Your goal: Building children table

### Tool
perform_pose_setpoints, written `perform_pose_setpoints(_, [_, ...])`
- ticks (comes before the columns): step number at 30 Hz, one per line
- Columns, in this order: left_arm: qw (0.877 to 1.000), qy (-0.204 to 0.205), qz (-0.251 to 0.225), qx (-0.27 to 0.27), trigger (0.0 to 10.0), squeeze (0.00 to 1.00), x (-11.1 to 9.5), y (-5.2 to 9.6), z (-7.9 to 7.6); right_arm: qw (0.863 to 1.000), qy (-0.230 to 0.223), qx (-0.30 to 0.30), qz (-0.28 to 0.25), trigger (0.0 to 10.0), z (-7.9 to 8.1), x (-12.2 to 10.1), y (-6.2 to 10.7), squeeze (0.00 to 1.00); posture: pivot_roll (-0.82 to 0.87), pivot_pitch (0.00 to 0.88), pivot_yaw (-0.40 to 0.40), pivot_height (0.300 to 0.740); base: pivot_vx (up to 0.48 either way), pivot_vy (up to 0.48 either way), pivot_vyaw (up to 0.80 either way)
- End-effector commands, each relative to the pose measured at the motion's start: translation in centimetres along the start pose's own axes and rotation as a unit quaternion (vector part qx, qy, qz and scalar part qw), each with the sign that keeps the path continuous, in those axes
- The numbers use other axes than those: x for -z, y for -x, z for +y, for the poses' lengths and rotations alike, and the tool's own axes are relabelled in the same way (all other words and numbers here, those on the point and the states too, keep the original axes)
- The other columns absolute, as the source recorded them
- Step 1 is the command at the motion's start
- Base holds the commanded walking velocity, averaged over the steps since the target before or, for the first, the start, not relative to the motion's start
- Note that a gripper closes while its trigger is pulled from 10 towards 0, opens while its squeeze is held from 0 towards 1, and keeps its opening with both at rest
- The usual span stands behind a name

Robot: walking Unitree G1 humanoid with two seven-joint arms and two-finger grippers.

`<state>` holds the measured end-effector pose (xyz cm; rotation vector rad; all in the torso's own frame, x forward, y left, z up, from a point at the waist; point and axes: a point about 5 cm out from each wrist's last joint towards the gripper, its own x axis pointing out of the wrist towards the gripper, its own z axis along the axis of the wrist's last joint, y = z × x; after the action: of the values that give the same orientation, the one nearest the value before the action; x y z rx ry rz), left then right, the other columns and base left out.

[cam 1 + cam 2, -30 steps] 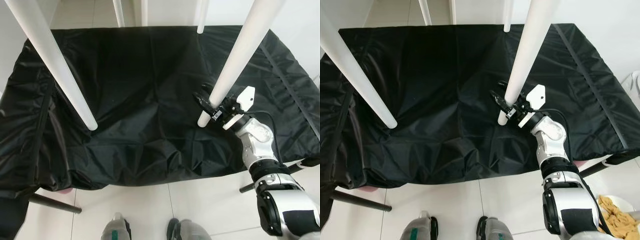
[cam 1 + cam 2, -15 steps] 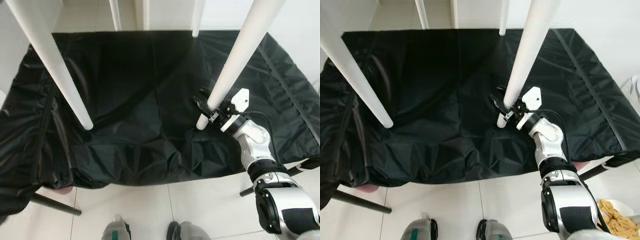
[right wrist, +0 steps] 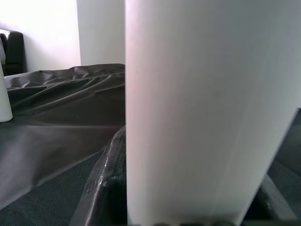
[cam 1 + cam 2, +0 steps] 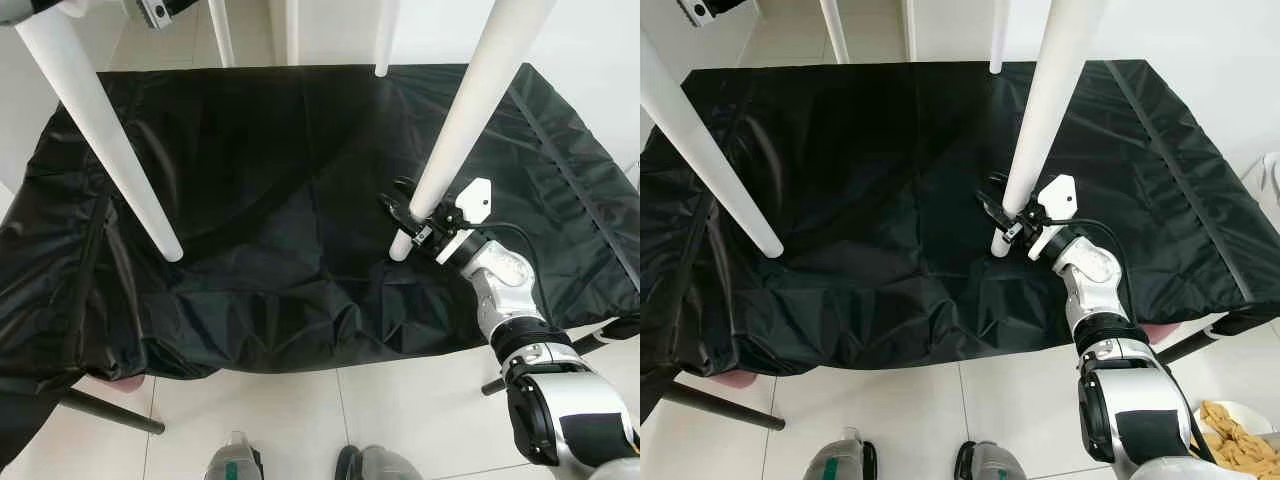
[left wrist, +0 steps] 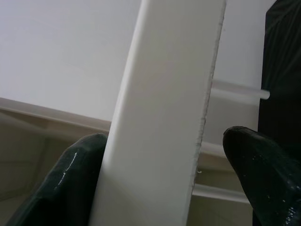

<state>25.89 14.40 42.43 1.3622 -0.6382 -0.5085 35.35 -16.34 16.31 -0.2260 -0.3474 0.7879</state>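
The right arm (image 4: 515, 320) is showing as a chain of rounded silver segments, widening toward a bulky glossy black-and-silver section near the shoulder. A thin black cable is looping from the wrist along the forearm. The right end effector (image 4: 412, 222) is wearing a flat white angular plate on its back — beneath it, black housing with small pale markings. In the left wrist view, two glossy black fingers (image 5: 70, 174) are glinting. Two grey-and-green feet (image 4: 235, 462) are peeking in at the bottom edge.
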Motion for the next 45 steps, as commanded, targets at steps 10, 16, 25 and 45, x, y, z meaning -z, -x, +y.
perform_pose_setpoints(10, [0.997,0.025,-0.045,0.051,10.0,0.00,-1.0,1.6,0.5,0.996,-0.038,-0.047,0.062,10.0,2.8,2.7,0.1,0.00,0.30,0.187,0.026,0.740,0.000,0.000,0.00])
perform_pose_setpoints(16, [1.000,0.021,-0.010,-0.001,10.0,0.00,0.0,3.4,2.6,0.996,-0.041,-0.048,0.062,10.0,2.9,2.8,0.1,0.00,0.30,0.188,0.025,0.740,0.000,0.000,0.00])
perform_pose_setpoints(25, [0.997,0.029,0.065,-0.031,10.0,0.00,2.2,6.2,3.6,0.996,-0.041,-0.049,0.065,10.0,2.9,2.8,-0.1,0.00,0.31,0.186,0.016,0.740,0.000,0.000,0.00])
perform_pose_setpoints(45, [0.945,0.281,0.108,-0.129,10.0,0.00,6.4,11.8,3.8,0.995,-0.041,-0.052,0.071,10.0,2.8,2.8,-0.3,0.00,0.30,0.186,0.008,0.740,0.000,0.000,0.00])
